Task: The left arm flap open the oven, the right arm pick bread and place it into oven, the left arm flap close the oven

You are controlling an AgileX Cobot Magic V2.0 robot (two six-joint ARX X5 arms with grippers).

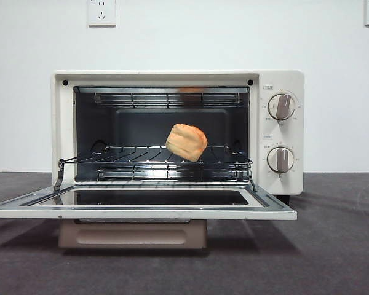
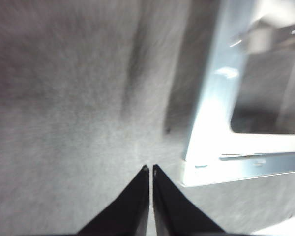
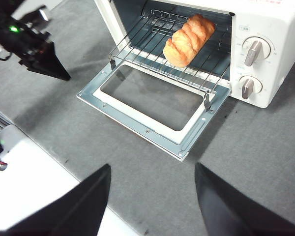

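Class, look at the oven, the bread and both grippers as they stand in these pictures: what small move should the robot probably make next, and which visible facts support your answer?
Probably the left gripper, jaws shut, should slide under the door and start lifting it. The bread already lies on the rack inside the oven, the door hangs fully open, and the right gripper is open, empty and away from the oven.

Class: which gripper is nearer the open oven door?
Left. The left gripper, jaws shut, hovers just beside a corner of the door. The right gripper, jaws open, hangs farther back, high above the table in front of the door.
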